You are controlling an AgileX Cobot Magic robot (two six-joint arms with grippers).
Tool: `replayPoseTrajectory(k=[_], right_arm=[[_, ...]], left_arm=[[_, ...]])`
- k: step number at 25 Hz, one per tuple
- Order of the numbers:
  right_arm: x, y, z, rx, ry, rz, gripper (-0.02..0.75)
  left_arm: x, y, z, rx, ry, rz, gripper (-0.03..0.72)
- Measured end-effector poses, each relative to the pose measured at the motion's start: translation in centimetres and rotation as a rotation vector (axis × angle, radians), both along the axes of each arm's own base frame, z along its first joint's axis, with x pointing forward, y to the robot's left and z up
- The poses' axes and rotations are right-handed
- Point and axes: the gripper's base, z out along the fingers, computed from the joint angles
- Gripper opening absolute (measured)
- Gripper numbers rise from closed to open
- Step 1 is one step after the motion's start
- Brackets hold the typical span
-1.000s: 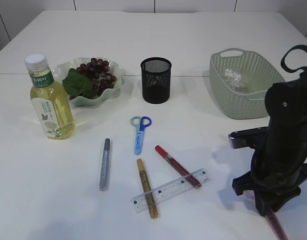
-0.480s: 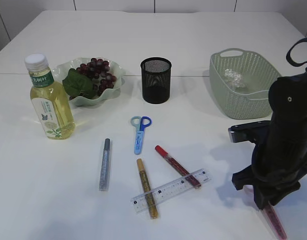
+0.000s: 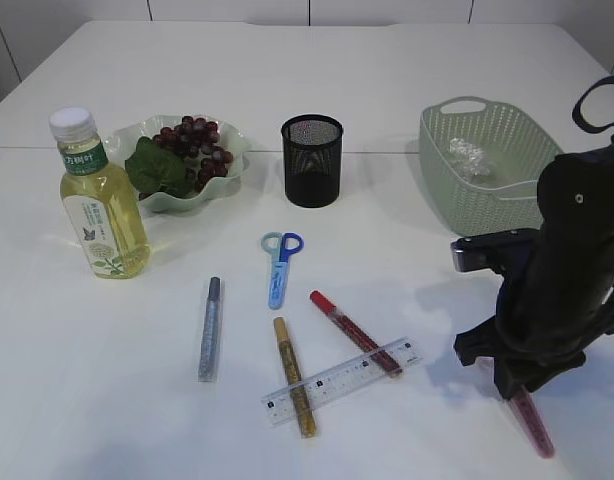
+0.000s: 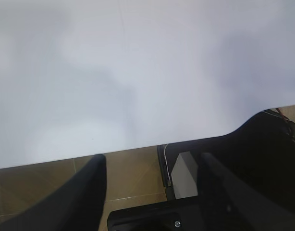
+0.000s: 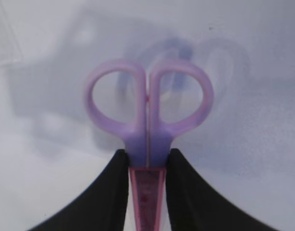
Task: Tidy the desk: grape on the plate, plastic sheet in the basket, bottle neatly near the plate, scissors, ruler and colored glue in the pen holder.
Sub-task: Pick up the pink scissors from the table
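Observation:
My right gripper (image 5: 146,156) is shut on purple scissors (image 5: 138,137) just below their handle loops. Their pink sheath (image 3: 532,422) pokes out under the right gripper (image 3: 517,388) near the table's front right corner. Blue scissors (image 3: 278,266), a clear ruler (image 3: 343,380) and silver (image 3: 209,328), gold (image 3: 293,388) and red (image 3: 353,331) glue pens lie mid-table. The black mesh pen holder (image 3: 312,160) stands behind them. Grapes (image 3: 199,146) lie on the green plate (image 3: 126,133), with the bottle (image 3: 100,203) beside it. A crumpled plastic sheet (image 3: 468,155) sits in the basket (image 3: 484,205). My left gripper (image 4: 152,159) hangs open and empty.
The ruler rests across the gold and red glue pens. In the left wrist view the table's edge (image 4: 138,147) runs just ahead of the fingers, with brown floor (image 4: 133,175) below. My right arm (image 3: 572,260) stands in front of the basket's right end.
My right arm has shifted left and a little up with the purple scissors, so the pink sheath sits higher and further left. Nothing else has moved.

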Motion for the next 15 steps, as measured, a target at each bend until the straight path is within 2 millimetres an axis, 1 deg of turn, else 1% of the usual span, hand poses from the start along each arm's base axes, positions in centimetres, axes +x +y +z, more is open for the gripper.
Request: replayPoseTrajectory(k=[10, 15], right_arm=[[0.78, 0.12, 0.03, 0.013, -0.086, 0.012, 0.218], [0.9, 0.13, 0.04, 0.013, -0.099, 0.016, 0.218]], left_arm=[[0.0, 0.0, 0.0, 0.0, 0.0, 0.0, 0.435], [0.0, 0.0, 0.0, 0.0, 0.0, 0.0, 0.435]])
